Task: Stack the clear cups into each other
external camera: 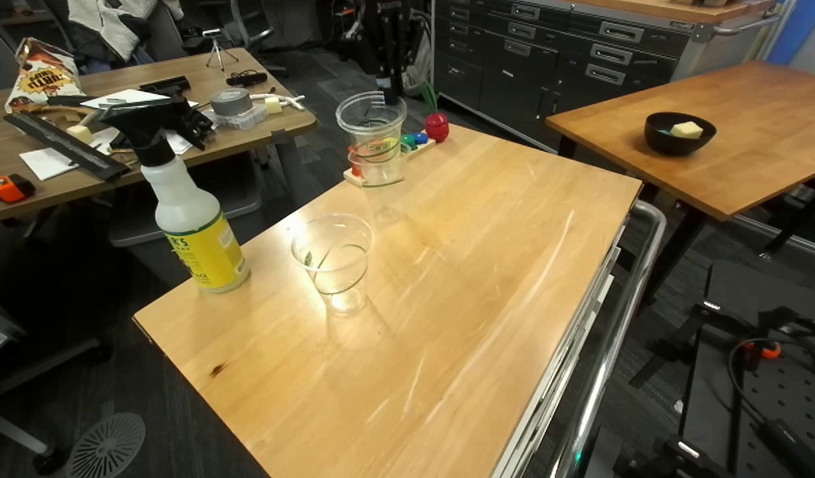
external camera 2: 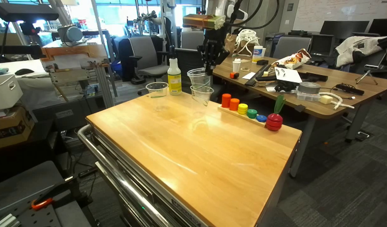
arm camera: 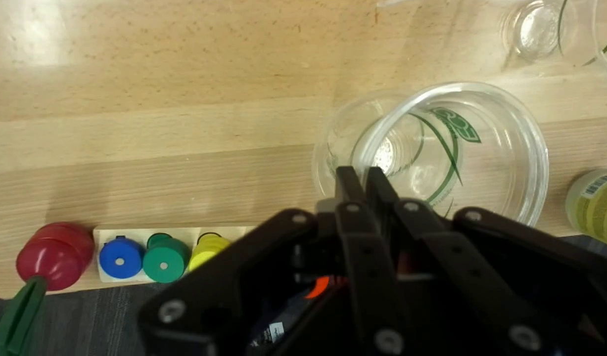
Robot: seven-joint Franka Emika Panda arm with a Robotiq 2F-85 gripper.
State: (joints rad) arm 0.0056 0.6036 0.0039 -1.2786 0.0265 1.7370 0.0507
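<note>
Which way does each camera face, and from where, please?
An exterior view: above the spray bottle end, facing along the tabletop; gripper shows.
An exterior view: above the opposite end, facing the spray bottle; gripper and arm show.
Wrist view: on the wrist, facing down at clear cups; fingers show.
Both exterior views share clear cups and coloured blocks.

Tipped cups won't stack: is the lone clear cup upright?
Upright: the lone clear cup stands rim up on the tabletop in both exterior views.

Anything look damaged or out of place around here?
The wooden tabletop shows pale streaks, possibly scratches, and a dark mark near its edge, perhaps a knot. The clear cups pinched at the rim by the gripper seem deliberate, for stacking.
</note>
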